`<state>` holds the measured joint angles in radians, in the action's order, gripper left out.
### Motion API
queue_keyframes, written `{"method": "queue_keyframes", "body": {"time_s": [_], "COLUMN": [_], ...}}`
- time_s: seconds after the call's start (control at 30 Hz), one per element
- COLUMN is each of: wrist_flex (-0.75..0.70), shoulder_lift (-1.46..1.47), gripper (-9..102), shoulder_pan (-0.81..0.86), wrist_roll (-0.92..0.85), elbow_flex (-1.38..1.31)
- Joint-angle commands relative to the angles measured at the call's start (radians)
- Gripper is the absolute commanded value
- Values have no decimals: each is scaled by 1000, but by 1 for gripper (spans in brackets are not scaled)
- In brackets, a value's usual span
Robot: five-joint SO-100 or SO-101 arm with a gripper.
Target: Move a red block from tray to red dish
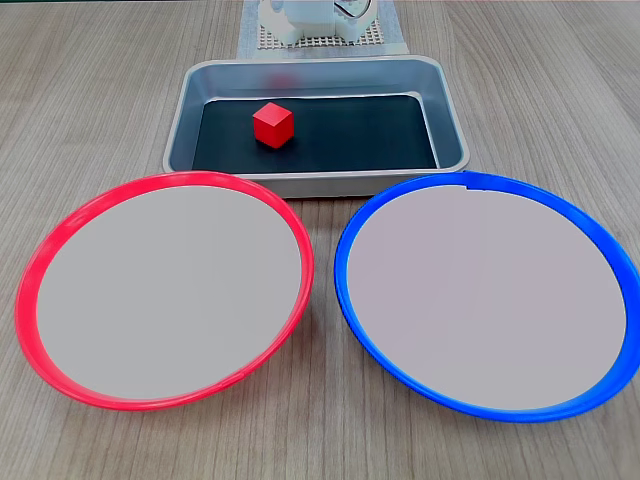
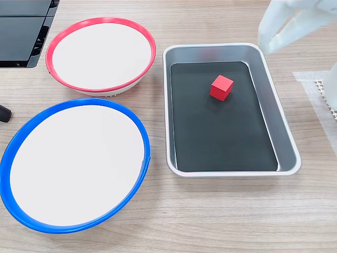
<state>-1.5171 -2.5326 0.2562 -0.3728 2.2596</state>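
The red block (image 1: 272, 124) sits on the tray's (image 1: 455, 130) black floor, apart from the red dish (image 1: 40, 270), while the blurred white gripper (image 2: 271, 39) hangs above the tray's rim, its jaws impossible to read.

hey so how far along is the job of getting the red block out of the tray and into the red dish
Nothing looks done yet. The red block sits on the black floor of the tray, and the red dish is empty, as is the blue dish beside it. In a fixed view the white arm is blurred above the tray's corner, away from the block, holding nothing visible. Grasping, lifting, carrying and releasing all remain.
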Motion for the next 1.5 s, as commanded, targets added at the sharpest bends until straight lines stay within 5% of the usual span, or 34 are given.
{"method": "queue_keyframes", "body": {"time_s": [0.0, 0.33, 0.53, 0.8, 1.07, 1.27, 1.47], "wrist_flex": [54, 327, 410, 512, 569, 591, 480], "shoulder_lift": [69, 224, 364, 459, 488, 482, 416], "gripper": [1, 15, 26, 25, 16, 0, 0], "shoulder_pan": [63, 137, 95, 61, 51, 29, -80], "wrist_roll": [-224, -795, -802, -836, -896, -896, -681], "elbow_flex": [-20, 135, 94, 124, 195, 201, -41]}}
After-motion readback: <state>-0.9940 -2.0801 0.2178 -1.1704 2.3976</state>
